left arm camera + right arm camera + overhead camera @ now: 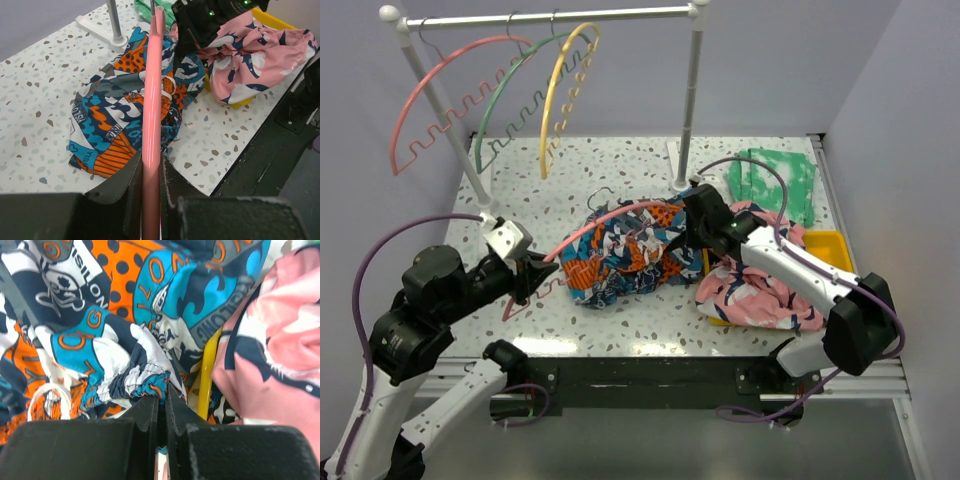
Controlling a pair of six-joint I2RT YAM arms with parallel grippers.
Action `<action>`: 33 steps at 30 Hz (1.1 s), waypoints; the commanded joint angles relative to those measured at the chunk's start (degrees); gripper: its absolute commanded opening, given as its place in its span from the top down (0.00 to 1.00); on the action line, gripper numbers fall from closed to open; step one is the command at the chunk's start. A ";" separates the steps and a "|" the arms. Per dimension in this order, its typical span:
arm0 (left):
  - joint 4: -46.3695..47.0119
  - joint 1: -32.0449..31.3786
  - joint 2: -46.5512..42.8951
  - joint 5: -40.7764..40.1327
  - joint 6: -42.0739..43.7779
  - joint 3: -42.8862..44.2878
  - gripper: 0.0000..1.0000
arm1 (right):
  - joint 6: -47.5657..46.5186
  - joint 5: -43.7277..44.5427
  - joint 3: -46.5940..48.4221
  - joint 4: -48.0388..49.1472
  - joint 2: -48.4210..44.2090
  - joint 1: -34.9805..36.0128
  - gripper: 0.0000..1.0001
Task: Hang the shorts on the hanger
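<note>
Black fingers of the left gripper (151, 172) were clamped on the coral-pink hanger (151, 100), its arch lying across the shorts (112, 120). These sat crumpled in the middle of the desk (620, 165), toward its near edge, busily printed in blue, orange, black, white and grey. Meanwhile the right gripper (161, 402) pinched a gathered fold of them.

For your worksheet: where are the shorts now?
Top view: the shorts lie mid-table under the hanger, left of the pink garment, gripped by the right pincer.
</note>
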 commanded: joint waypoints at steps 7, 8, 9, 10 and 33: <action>2.15 -0.56 1.43 5.88 0.56 0.27 1.00 | 0.51 3.93 11.68 -5.99 4.57 0.10 1.00; 2.41 -0.74 1.87 6.22 0.56 0.18 1.00 | 0.42 4.19 12.03 -6.17 4.49 0.10 1.00; 2.41 -0.74 2.13 6.49 0.56 0.18 1.00 | 0.42 4.54 12.29 -6.43 4.22 0.10 1.00; 2.41 -0.91 2.39 5.79 0.56 0.27 1.00 | 0.34 4.72 12.47 -6.52 3.96 0.10 1.00; 11.28 -2.06 5.65 -4.94 -1.20 -1.23 1.00 | -12.22 4.74 27.13 -15.48 3.34 9.06 1.00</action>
